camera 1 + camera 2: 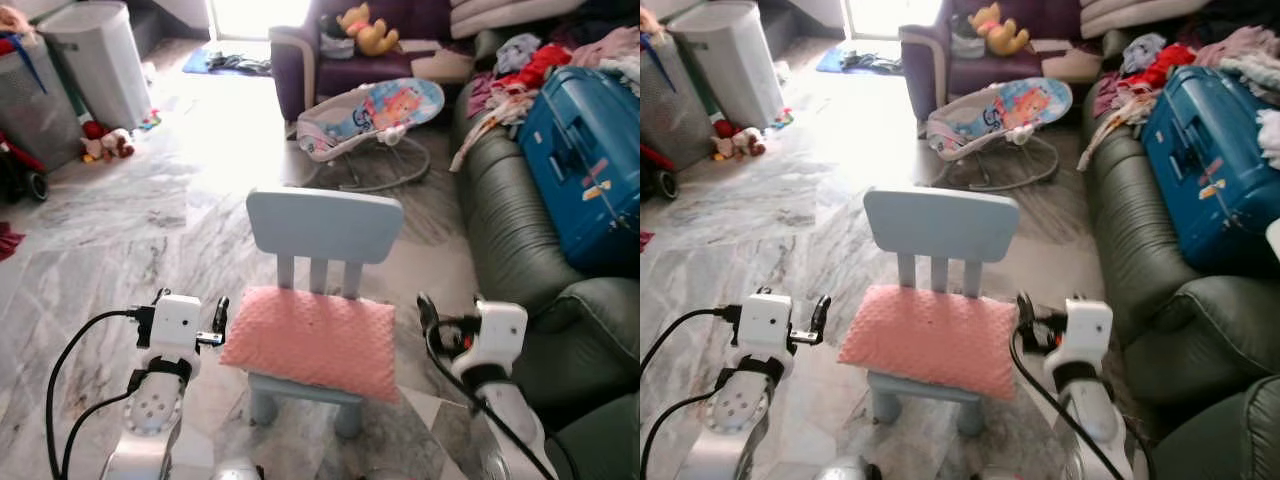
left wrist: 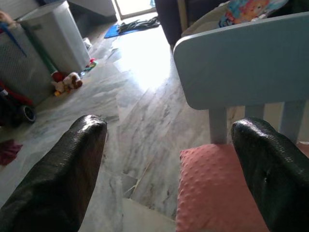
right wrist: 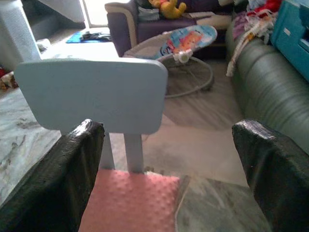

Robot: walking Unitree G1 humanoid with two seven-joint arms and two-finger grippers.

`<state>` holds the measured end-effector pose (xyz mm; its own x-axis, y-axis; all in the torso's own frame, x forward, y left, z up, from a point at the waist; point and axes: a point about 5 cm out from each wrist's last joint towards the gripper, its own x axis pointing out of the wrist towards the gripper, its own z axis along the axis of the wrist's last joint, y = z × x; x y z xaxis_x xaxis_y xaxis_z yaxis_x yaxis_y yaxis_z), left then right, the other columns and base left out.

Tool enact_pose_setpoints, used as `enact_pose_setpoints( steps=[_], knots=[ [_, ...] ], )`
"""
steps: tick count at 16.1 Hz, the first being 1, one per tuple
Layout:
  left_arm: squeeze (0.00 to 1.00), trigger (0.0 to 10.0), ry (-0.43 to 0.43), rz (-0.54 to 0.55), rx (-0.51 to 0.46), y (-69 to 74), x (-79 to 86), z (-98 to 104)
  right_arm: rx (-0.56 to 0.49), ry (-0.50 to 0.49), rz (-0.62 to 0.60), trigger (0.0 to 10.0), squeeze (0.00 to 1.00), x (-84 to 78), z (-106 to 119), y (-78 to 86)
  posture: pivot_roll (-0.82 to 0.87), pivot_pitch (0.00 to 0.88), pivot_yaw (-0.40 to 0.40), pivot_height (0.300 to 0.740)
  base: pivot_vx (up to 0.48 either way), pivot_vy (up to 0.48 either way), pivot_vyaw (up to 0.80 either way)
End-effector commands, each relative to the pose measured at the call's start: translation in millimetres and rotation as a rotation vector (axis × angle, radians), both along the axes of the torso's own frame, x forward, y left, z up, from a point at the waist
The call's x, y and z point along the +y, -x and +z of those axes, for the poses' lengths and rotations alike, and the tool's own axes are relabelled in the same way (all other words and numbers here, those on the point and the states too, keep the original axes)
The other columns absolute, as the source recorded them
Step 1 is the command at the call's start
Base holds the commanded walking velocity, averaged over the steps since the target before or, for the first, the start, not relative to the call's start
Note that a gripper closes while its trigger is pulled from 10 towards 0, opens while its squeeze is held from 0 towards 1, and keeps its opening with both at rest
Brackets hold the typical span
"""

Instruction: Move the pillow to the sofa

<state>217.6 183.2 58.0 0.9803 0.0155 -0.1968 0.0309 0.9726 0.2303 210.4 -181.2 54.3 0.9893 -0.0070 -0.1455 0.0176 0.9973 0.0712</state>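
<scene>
A pink dotted pillow [image 1: 312, 341] lies flat on the seat of a small light-blue child's chair [image 1: 324, 227]. My left gripper [image 1: 221, 318] is open just off the pillow's left edge, level with the seat. At the pillow's right edge my right gripper [image 1: 428, 318] is open too. In the left wrist view the pillow's corner [image 2: 207, 188] shows between the fingers [image 2: 63, 174]. The right wrist view has the pillow [image 3: 133, 203] low between the fingers [image 3: 270, 169]. The dark green sofa [image 1: 520, 240] stretches along the right.
A blue suitcase [image 1: 590, 160] and heaped clothes [image 1: 530, 70] occupy the sofa's far part. A baby bouncer [image 1: 375, 115] and a purple armchair [image 1: 330, 55] stand behind the chair. White bins [image 1: 100, 60] and toys [image 1: 105, 145] are at the far left on the marble floor.
</scene>
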Motion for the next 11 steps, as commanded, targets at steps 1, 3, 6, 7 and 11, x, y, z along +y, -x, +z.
enact_pose_setpoints(
  steps=[1,3,6,7,11],
  knots=[
    [0.0,10.0,-0.008,0.017,0.002,1.8,7.4,3.0,-0.02,-0.009,-0.01,10.0,0.0,-1.6,7.6,-0.8,0.03,0.0,-0.017,0.74,0.0,0.0,0.0],
    [0.0,10.0,0.0,0.025,0.016,0.0,8.7,5.5,0.012,-0.01,0.0,10.0,0.0,-1.4,8.2,-0.1,0.02,0.0,-0.023,0.74,0.0,0.0,-0.66],
    [0.0,10.0,0.019,0.032,-0.007,-9.3,3.8,11.2,0.001,-0.003,0.011,10.0,0.0,-2.3,12.9,-3.7,0.01,0.0,-0.027,0.74,0.0,0.0,-0.8],
    [0.0,10.0,0.009,0.031,-0.024,-13.0,2.6,14.3,-0.012,-0.001,0.017,10.0,0.0,-2.3,15.4,-4.4,0.01,0.0,-0.029,0.74,0.0,0.0,0.0],
    [0.0,10.0,-0.038,0.084,-0.052,-18.2,8.4,22.9,-0.016,-0.008,0.031,10.0,0.0,0.4,20.2,-5.7,0.01,0.0,-0.02,0.74,0.0,0.0,0.0]
  ],
)
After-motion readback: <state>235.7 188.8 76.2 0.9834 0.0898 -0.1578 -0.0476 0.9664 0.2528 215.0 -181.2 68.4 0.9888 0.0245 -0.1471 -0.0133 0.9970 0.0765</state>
